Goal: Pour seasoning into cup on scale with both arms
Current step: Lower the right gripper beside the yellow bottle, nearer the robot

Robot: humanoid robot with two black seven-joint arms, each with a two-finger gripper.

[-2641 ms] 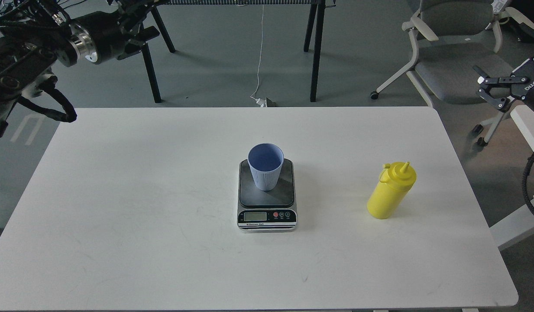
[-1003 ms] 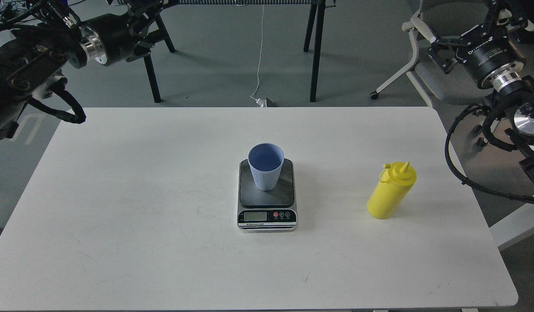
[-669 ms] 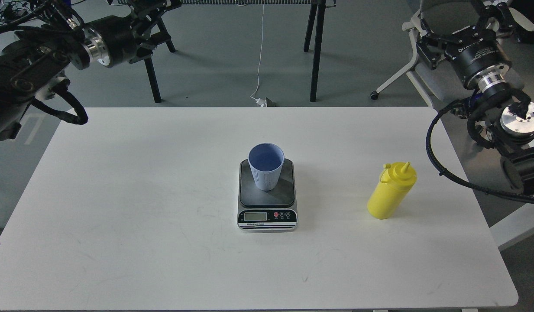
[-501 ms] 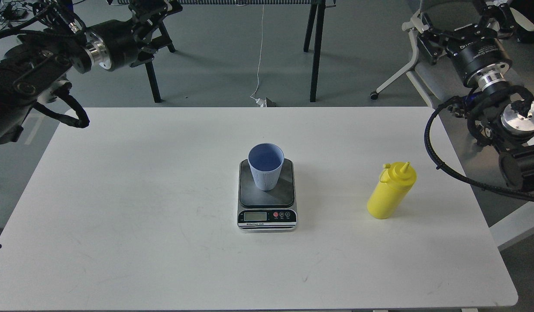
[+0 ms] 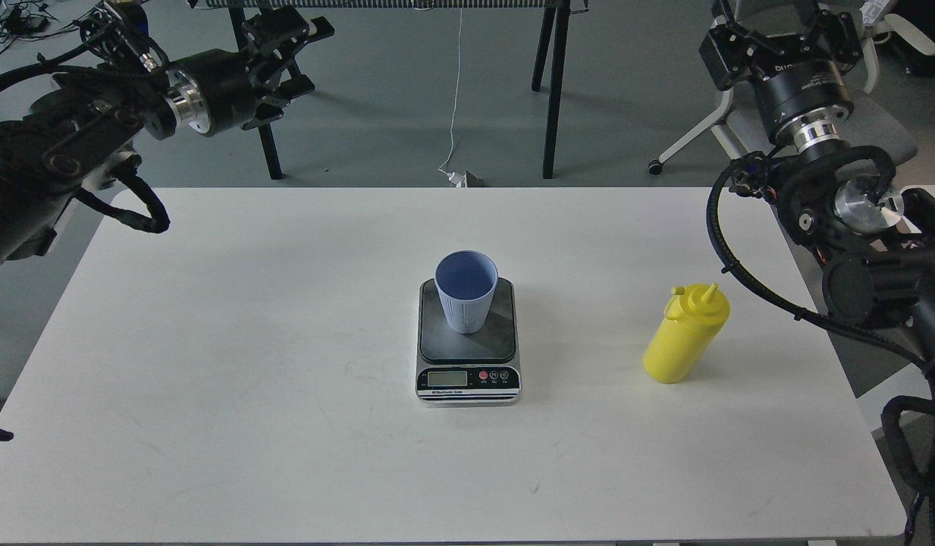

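The light-blue cup (image 5: 465, 292) stands upright and empty on the dark platform of the scale (image 5: 467, 345), at the middle of the white table (image 5: 209, 364). The yellow seasoning bottle (image 5: 685, 334) stands upright to the right of the scale, with its nozzle up and its cap hanging at the side. My left gripper (image 5: 312, 57) is open and empty, high above the floor beyond the table's far left corner. My right gripper (image 5: 770, 15) is open and empty at the top right, pointing up and away, well behind the bottle. Its fingertips reach the view's top edge.
Black legs (image 5: 554, 91) of another table stand on the floor behind. A white cable (image 5: 456, 98) hangs between them. A grey office chair (image 5: 876, 114) is behind my right arm. My right arm's thick cable (image 5: 729, 258) loops over the table's right edge.
My right arm has swung in from the right and risen, with its gripper now up at the top of the view. My left gripper has moved a little right. The cup, scale and bottle have not moved.
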